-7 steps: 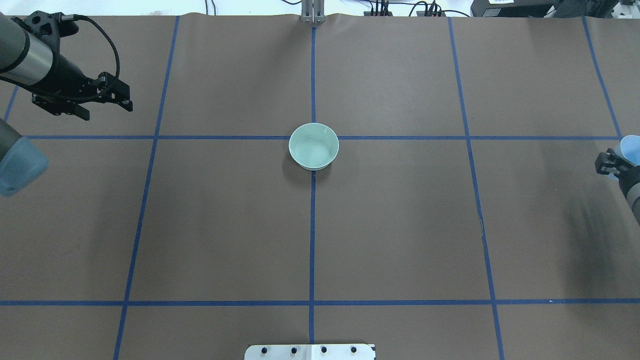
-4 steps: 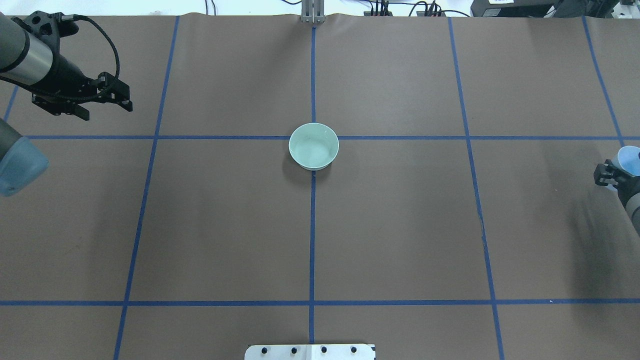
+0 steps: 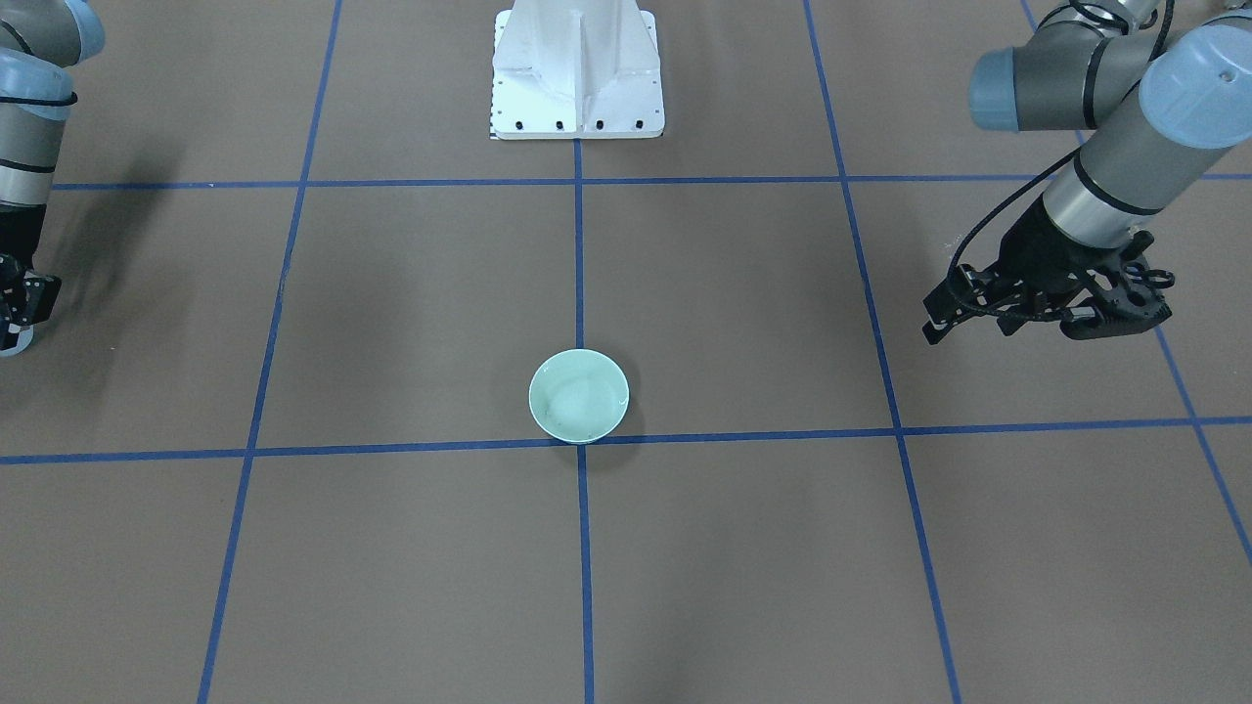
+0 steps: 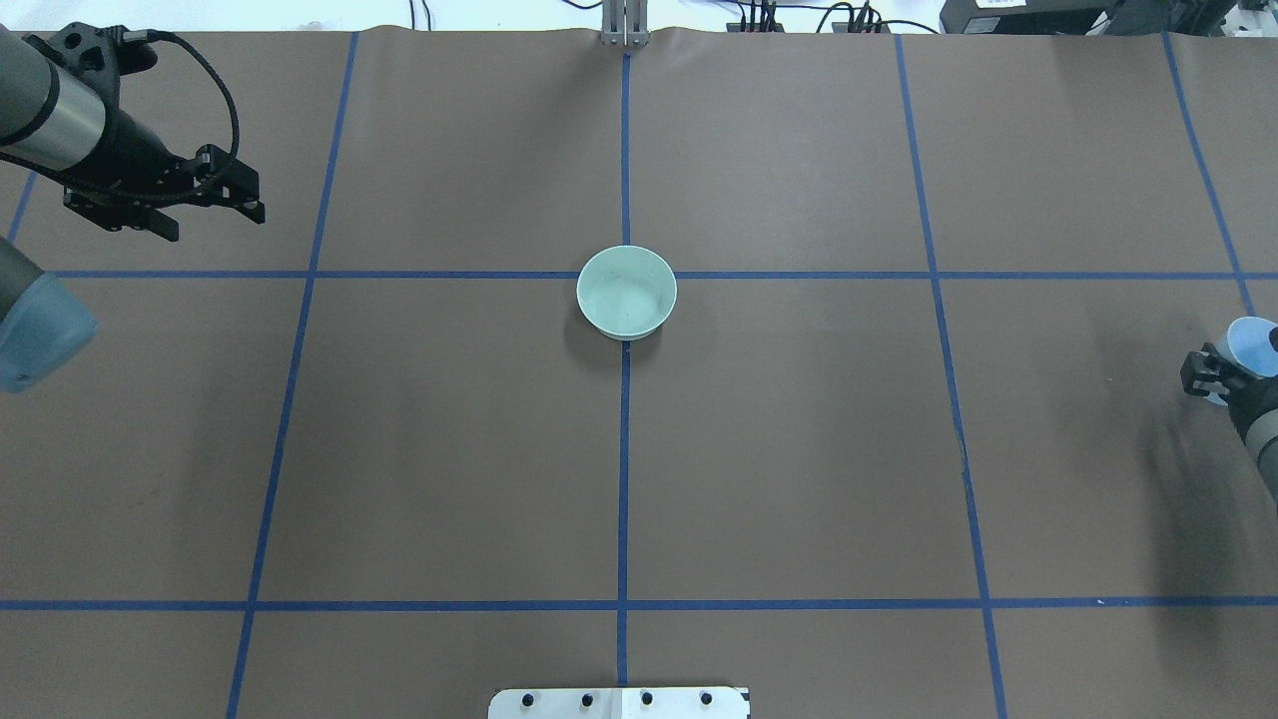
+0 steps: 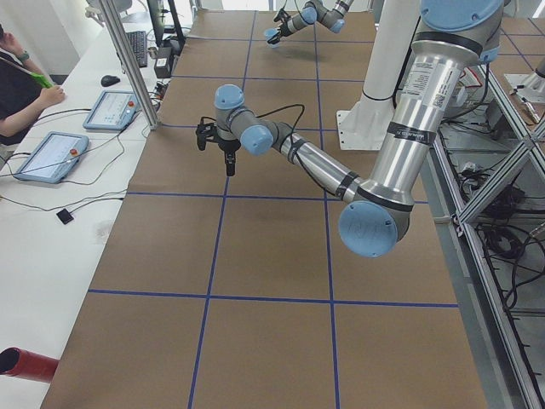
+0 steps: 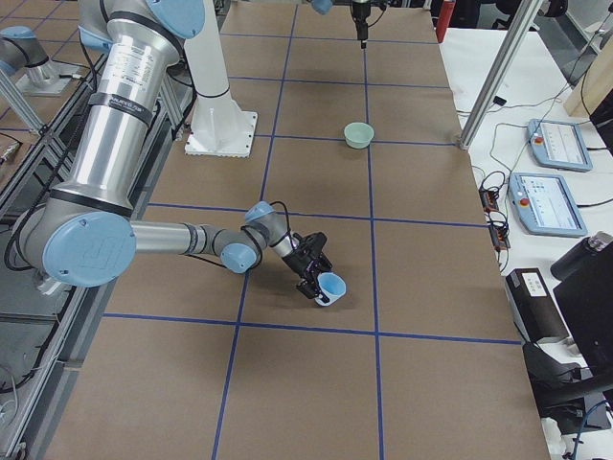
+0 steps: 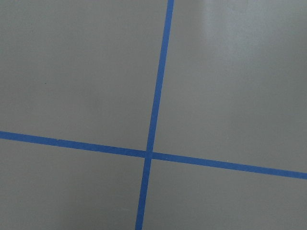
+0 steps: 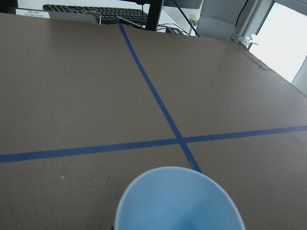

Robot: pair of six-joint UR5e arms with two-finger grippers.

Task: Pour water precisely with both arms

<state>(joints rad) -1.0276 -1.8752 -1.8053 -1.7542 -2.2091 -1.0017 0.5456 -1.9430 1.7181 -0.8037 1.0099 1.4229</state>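
Note:
A mint-green bowl (image 4: pixel 626 292) stands at the table's centre and also shows in the front view (image 3: pixel 578 395). I cannot tell whether there is water in it. My right gripper (image 4: pixel 1213 371) is shut on a light-blue cup (image 4: pixel 1254 345) at the table's far right edge, low over the paper. The cup is tilted in the right side view (image 6: pixel 330 286) and fills the bottom of the right wrist view (image 8: pixel 180 201). No water shows in it. My left gripper (image 4: pixel 250 205) hovers far left of the bowl, open and empty; it also shows in the front view (image 3: pixel 937 323).
Brown paper with blue tape grid lines (image 4: pixel 624 449) covers the table. The white robot pedestal (image 3: pixel 577 68) stands at the robot's edge. Tablets (image 6: pixel 556 144) and cables lie on the operators' side bench. A metal post (image 4: pixel 624 25) stands at the far edge.
My right gripper has carried the blue cup along the right edge toward the robot's side of the table. The left arm and the bowl have not moved.

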